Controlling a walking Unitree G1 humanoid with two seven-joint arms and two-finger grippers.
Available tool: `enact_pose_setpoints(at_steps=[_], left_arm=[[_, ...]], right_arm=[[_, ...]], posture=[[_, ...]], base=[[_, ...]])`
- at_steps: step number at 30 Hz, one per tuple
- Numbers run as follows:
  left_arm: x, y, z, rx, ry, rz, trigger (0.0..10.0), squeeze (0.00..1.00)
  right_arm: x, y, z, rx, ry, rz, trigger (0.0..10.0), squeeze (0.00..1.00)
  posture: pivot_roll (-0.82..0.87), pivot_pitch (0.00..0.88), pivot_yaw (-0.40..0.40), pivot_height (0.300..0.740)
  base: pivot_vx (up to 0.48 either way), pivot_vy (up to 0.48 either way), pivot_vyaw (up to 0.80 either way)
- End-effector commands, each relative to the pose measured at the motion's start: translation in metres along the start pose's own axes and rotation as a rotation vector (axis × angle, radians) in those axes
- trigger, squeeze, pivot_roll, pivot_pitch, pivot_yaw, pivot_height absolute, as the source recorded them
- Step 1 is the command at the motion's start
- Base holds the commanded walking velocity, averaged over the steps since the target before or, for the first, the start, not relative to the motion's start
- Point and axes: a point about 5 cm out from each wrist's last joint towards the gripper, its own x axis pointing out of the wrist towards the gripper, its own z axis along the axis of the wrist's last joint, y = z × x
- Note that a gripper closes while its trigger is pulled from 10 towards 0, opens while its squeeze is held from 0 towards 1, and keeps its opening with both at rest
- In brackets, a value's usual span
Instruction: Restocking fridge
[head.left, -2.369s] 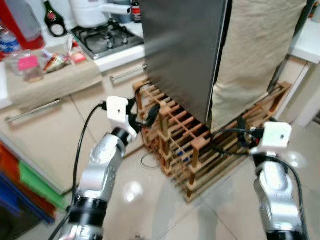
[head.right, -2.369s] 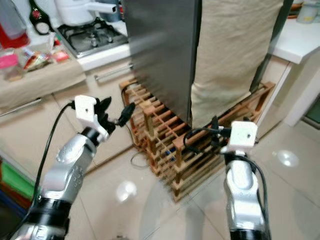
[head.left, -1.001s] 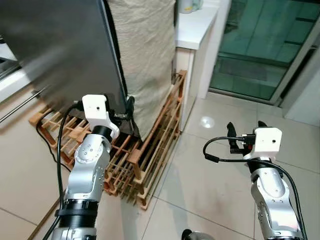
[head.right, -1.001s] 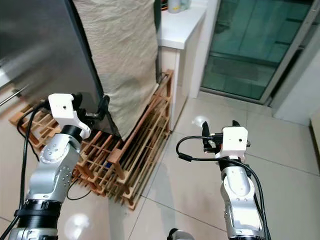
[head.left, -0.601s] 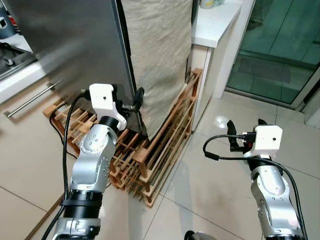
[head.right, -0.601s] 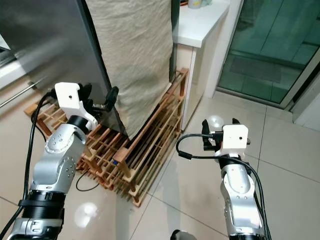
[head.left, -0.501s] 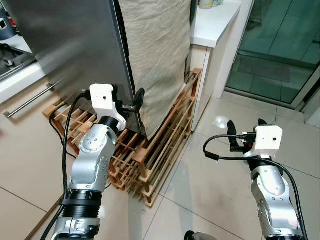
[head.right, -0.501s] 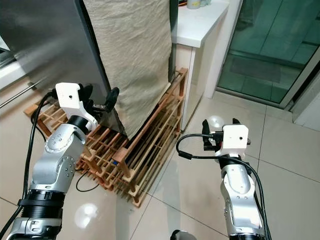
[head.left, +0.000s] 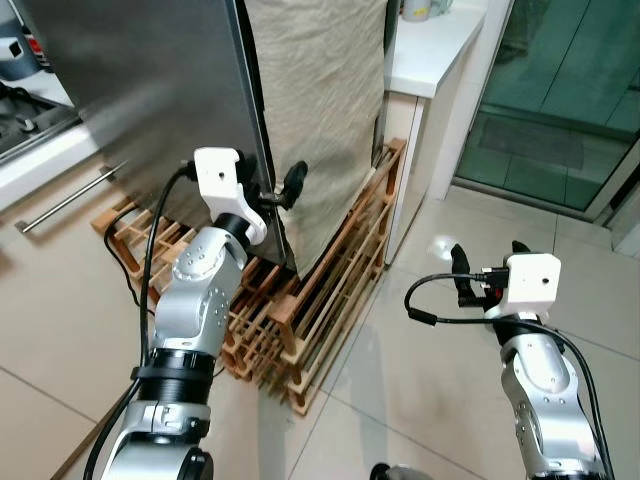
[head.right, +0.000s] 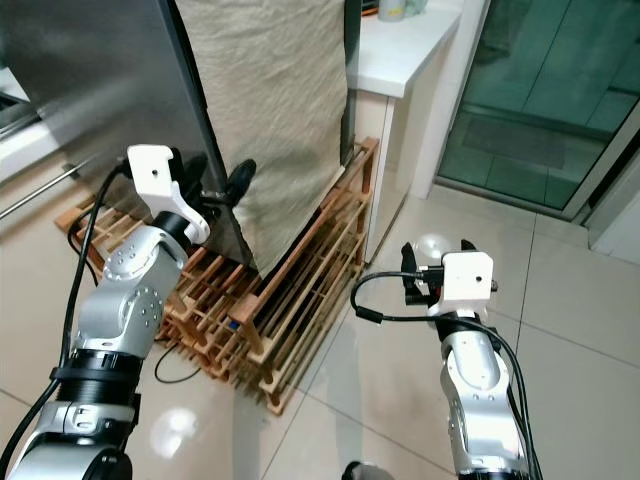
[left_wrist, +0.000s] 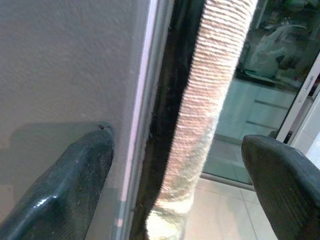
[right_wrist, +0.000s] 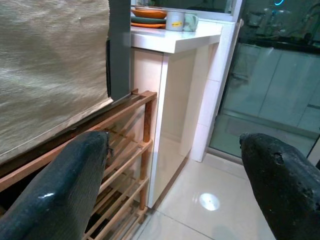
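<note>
Standing on a wooden rack (head.left: 330, 290), the grey fridge (head.left: 140, 90) has a beige cloth (head.left: 320, 100) on its side. The left gripper (head.left: 278, 192) is wide open around the door edge. The right gripper (head.left: 486, 262), also spread, hangs above the floor (head.left: 420, 400).

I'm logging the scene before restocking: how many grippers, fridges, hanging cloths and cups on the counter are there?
grippers: 2 (left gripper, right gripper)
fridge: 1
cloth: 1
cups: 2
Total: 6
</note>
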Motion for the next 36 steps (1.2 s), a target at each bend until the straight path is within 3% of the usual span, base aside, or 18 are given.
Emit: enact_pose_setpoints(at_steps=[1, 10, 25, 36], left_arm=[[0.002, 0.001, 0.004, 0.004, -0.010, -0.012, 10.0, 0.00], [0.004, -0.002, 0.005, 0.002, -0.017, -0.034, 10.0, 0.00], [-0.006, -0.018, -0.005, -0.052, 0.013, -0.072, 10.0, 0.00], [0.001, -0.009, -0.015, -0.012, 0.043, 0.014, 10.0, 0.00]], right_arm=[[0.001, 0.000, -0.002, 0.008, 0.019, 0.006, 10.0, 0.07], [-0.002, 0.001, -0.004, 0.011, 0.025, 0.009, 10.0, 0.07], [-0.002, 0.001, -0.005, 0.010, 0.027, 0.001, 10.0, 0.07], [0.001, 0.006, -0.005, 0.017, 0.028, 0.007, 10.0, 0.07]], posture=[[-0.10, 0.000, 0.072, 0.740], [-0.10, 0.000, 0.076, 0.740], [-0.10, 0.000, 0.075, 0.740], [-0.10, 0.000, 0.083, 0.740]], base=[[0.000, 0.000, 0.00], [0.000, 0.000, 0.00], [0.000, 0.000, 0.00], [0.000, 0.000, 0.00]])
